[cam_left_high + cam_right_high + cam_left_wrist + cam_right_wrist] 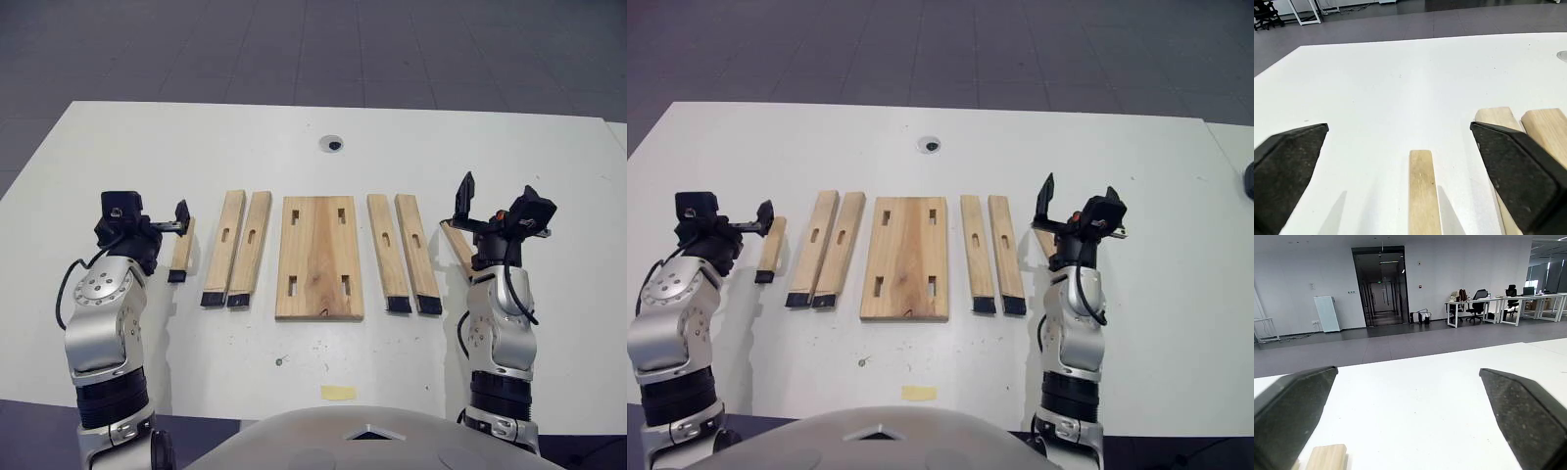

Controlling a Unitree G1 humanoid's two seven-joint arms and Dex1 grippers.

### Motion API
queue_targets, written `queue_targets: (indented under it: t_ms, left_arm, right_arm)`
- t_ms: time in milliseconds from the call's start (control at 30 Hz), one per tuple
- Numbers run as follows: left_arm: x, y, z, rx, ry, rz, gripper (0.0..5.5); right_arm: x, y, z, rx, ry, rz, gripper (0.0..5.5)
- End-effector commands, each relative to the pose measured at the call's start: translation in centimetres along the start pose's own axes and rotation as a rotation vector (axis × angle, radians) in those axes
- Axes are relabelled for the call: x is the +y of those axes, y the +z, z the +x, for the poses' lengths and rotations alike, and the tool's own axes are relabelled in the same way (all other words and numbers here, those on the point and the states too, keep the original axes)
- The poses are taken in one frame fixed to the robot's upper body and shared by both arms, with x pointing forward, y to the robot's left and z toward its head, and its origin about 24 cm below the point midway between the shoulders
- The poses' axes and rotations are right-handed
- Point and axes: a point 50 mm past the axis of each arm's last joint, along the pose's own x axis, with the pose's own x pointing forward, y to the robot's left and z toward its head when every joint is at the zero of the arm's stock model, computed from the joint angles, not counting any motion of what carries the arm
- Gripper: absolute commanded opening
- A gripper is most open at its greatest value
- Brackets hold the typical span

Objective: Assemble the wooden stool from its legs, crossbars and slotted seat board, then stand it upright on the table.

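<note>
**Q:** What lies on the bench (196, 147)?
**A:** The seat board (319, 257) lies flat at centre. The left legs (224, 247) and the right legs (388, 252) flank it in pairs, each pair side by side.
**Q:** And the crossbars?
**A:** The left crossbar (181, 250) lies outside the left pair. The right crossbar (457, 247) lies angled outside the right pair, partly hidden by the arm.
**Q:** The claws?
**A:** The left claw (1399, 127) gapes wide over the left crossbar. The right claw (1408, 370) gapes wide and empty over the right crossbar.
</note>
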Motion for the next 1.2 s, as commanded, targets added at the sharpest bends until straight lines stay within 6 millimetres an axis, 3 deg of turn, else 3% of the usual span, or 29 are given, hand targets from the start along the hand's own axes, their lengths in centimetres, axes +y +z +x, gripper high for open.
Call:
queue_targets:
  t_ms: [33, 200, 467, 767, 1033, 1200]
  left_arm:
    - [-0.1, -2.1, 0.2, 0.138, -0.055, -0.03, 5.39]
    - [-0.6, -5.1, -0.3, 0.299, -0.11, -0.012, 5.37]
    - [0.3, -6.5, -1.0, 0.445, -0.139, 0.008, 4.05]
    - [2.6, -9.7, -1.9, 0.591, -0.102, 0.039, 2.58]
    - [2.7, -9.5, -1.3, 0.576, -0.121, 0.079, 1.36]
    - [1.8, -7.4, 0.4, 0.451, -0.129, 0.038, 1.3]
  right_arm:
    - [0.3, 0.3, 0.3, -0.009, 0.006, 0.007, 5.4]
    - [0.4, 0.1, 0.2, -0.006, 0.004, 0.014, 5.4]
    - [0.5, -0.1, -0.1, -0.007, -0.02, 0.025, 5.4]
    - [0.5, -0.1, -0.3, -0.013, -0.042, 0.031, 5.4]
    - [0.4, 0.0, -0.1, -0.02, -0.056, 0.032, 5.4]
    - [0.8, 0.0, 0.3, -0.023, -0.044, 0.043, 5.4]
